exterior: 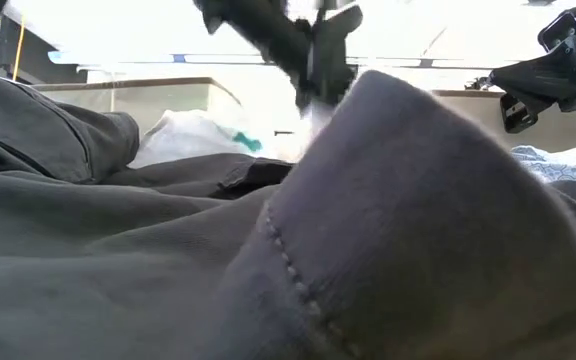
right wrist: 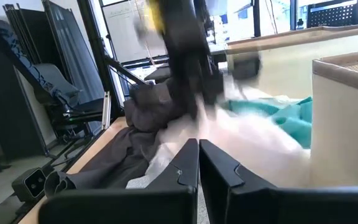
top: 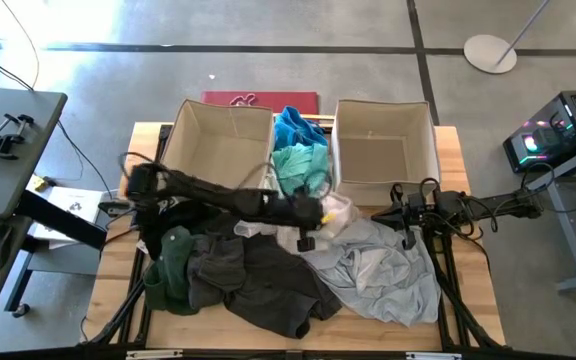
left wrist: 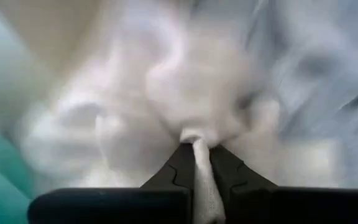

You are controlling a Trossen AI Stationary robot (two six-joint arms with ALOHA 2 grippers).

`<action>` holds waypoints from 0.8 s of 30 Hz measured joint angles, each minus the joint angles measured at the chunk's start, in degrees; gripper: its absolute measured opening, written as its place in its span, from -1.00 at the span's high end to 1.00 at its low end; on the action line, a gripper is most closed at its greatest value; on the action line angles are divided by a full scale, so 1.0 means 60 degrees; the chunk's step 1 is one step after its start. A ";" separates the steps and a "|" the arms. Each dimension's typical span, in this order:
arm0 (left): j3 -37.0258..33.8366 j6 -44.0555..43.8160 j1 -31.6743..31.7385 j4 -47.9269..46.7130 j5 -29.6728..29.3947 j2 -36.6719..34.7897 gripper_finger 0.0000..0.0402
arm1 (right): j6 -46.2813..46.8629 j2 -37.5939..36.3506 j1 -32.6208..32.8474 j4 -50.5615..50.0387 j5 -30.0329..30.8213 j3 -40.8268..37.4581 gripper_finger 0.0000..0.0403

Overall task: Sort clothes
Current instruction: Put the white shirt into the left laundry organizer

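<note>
White garment: a pale, crumpled white cloth [top: 330, 218] lies in the middle of the table [top: 473, 300], between the teal garment [top: 298, 165] and the pale grey shirt [top: 388, 270].
Left gripper: the left gripper [top: 306, 240] reaches across from the table's left edge to the middle; in its wrist view the fingers [left wrist: 180, 171] are pressed together on a thin fold of the white cloth [left wrist: 194, 134], which runs up between them.
Right gripper: the right gripper [top: 405, 235] waits near the right edge, in front of the right bin [top: 383, 150]; its own view shows the fingers [right wrist: 185, 165] nearly touching with nothing between them.
Other clothes: a dark green garment [top: 173, 265] and a charcoal one [top: 258, 285] fill the front left of the table; a bright blue one [top: 293, 125] sits between the two bins, against the far edge.
Bins: the left bin [top: 223, 140] and the right bin stand side by side at the far edge, both seemingly bare inside.
Key relation: the pinched cloth lies just in front of the gap between the bins, so either bin is a short lift away toward the far edge; the left arm already has it, while the right arm is nearer the right bin.
Doubt: the left wrist picture is smeared, so how much cloth hangs from the pinch is hard to say.
</note>
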 joint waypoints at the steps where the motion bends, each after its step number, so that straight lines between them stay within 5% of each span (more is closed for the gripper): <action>1: 0.0191 0.0302 -0.0030 -0.0133 -0.0003 -0.0358 0.99 | -0.0002 0.0000 0.0000 -0.0001 0.0000 0.0000 1.00; 9: 0.2090 0.2625 -0.0124 -0.0483 -0.0191 -0.2428 1.00 | -0.0002 0.0000 0.0000 -0.0002 0.0000 0.0000 1.00; 16: 0.4658 0.4133 -0.0140 -0.0472 0.0239 -0.2614 1.00 | -0.0002 0.0004 0.0000 0.0000 0.0000 0.0000 1.00; 24: 0.7260 0.4266 -0.0576 -0.0292 0.1621 -0.2596 1.00 | -0.0001 0.0000 0.0000 -0.0001 0.0000 0.0001 1.00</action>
